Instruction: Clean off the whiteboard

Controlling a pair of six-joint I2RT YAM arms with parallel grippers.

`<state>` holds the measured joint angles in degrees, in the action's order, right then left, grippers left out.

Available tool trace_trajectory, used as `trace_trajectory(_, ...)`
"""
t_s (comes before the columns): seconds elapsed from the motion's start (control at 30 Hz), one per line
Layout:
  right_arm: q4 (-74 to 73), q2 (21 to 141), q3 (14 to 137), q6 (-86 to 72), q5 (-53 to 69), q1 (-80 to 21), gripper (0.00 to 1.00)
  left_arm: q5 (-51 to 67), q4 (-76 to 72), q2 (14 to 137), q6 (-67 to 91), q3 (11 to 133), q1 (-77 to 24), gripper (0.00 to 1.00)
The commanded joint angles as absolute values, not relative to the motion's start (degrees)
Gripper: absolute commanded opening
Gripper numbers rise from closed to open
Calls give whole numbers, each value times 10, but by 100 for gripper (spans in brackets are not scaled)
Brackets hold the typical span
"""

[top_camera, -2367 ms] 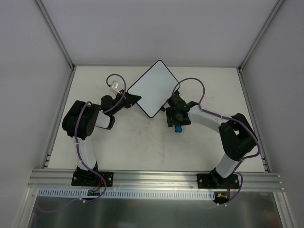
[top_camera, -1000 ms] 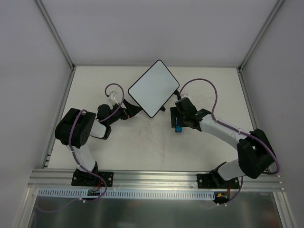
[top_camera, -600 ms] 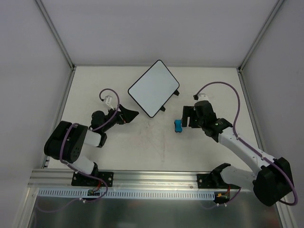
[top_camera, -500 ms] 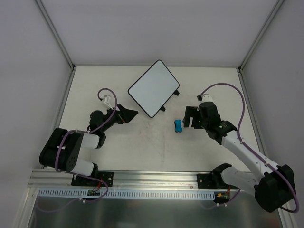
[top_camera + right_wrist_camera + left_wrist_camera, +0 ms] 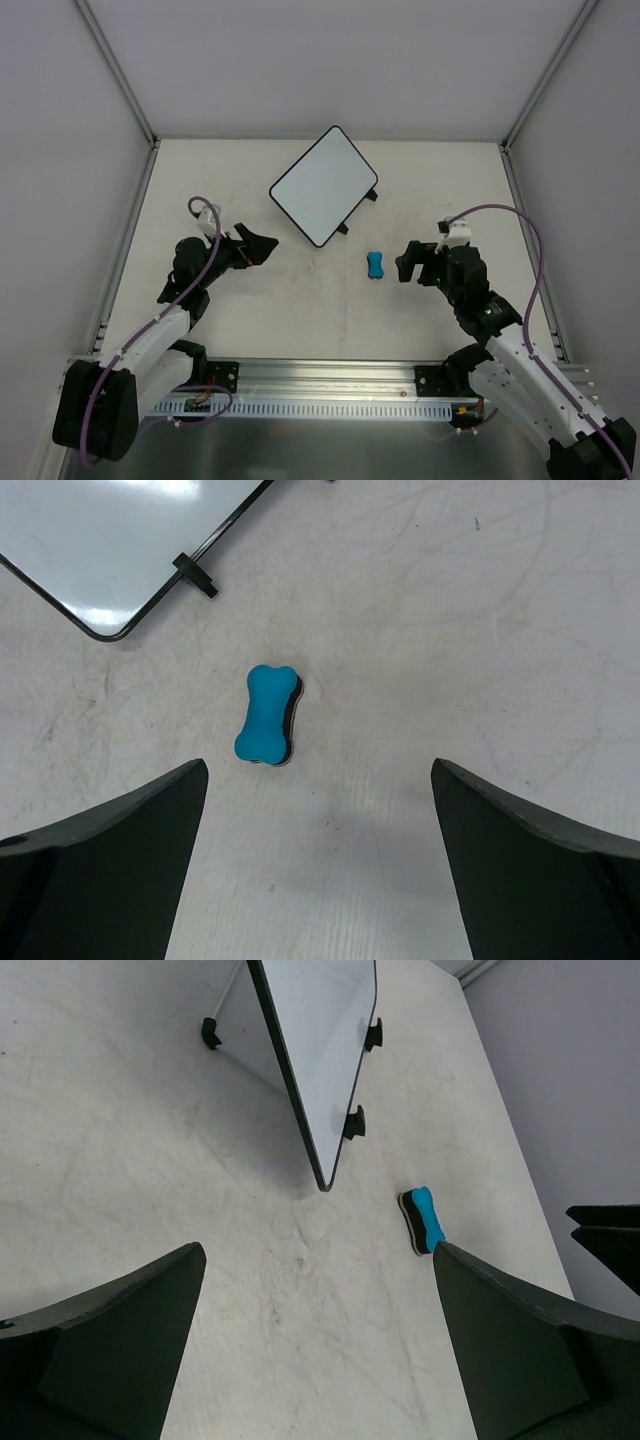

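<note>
Two hands, both spread wide and holding nothing, are what you have over the desk (image 5: 300, 320). Your left hand (image 5: 258, 245) sits at the left middle of the overhead frame, with its fingers aimed toward the whiteboard (image 5: 322, 185) but apart from it. The whiteboard is in the upper middle of that frame, turned corner-down like a diamond. Its face is plain white inside the black frame, and small black feet show along its right edge. Your right hand (image 5: 408, 262) is right of centre, pointing left at the blue bone-shaped eraser (image 5: 375, 265). That eraser lies on the desk to the lower right of the board's bottom corner, touching neither hand nor the board.
</note>
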<state>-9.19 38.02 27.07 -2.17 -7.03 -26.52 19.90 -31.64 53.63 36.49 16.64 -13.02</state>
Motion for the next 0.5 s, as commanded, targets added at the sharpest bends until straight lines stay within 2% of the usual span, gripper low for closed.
trace_trajectory(0.0, -49, 347, 256, -7, -122, -262, 99, 168, -259, 489, 334, 147, -127, 99)
trace_trajectory(0.27, -6, 309, 208, -5, -162, -262, 99, 127, -241, 372, 289, 107, -127, 99)
trace_trajectory(0.47, -4, 298, 192, -4, -168, -262, 99, 91, -157, 256, 253, 102, -127, 99)
